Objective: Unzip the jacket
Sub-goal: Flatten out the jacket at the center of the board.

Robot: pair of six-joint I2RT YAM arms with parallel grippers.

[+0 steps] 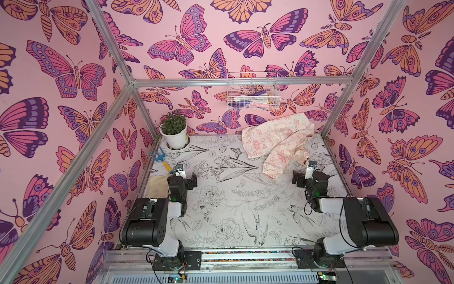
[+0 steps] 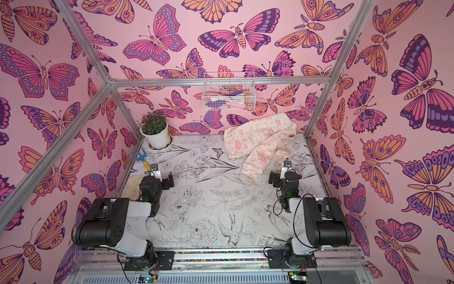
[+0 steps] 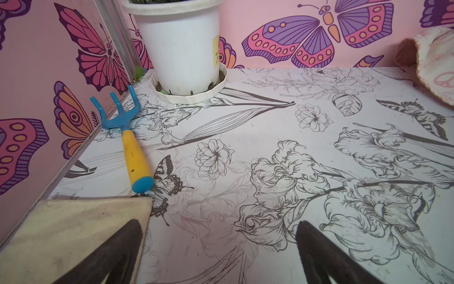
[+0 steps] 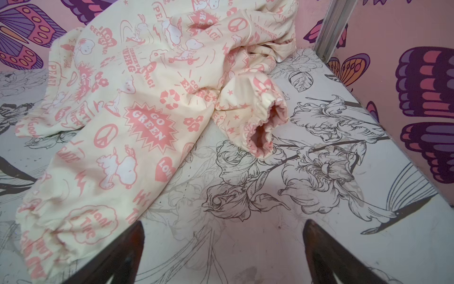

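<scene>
- Butterfly wallpaper surrounds your flower-printed desk (image 1: pixel 221 201).
- You find the jacket (image 1: pixel 277 140) crumpled at the upper right of the desk in both top views, against the back wall, its zipper hidden.
- Your left pincer (image 3: pixel 218 222) is spread wide and empty above the desk.
- Your right pincer (image 4: pixel 223 222) is spread wide too, empty, near a sleeve cuff (image 4: pixel 265 123) but apart from it.

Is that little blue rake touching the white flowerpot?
Apart. In the left wrist view, a strip of printed tabletop shows between the blue hand rake and the white flowerpot on its saucer.
</scene>
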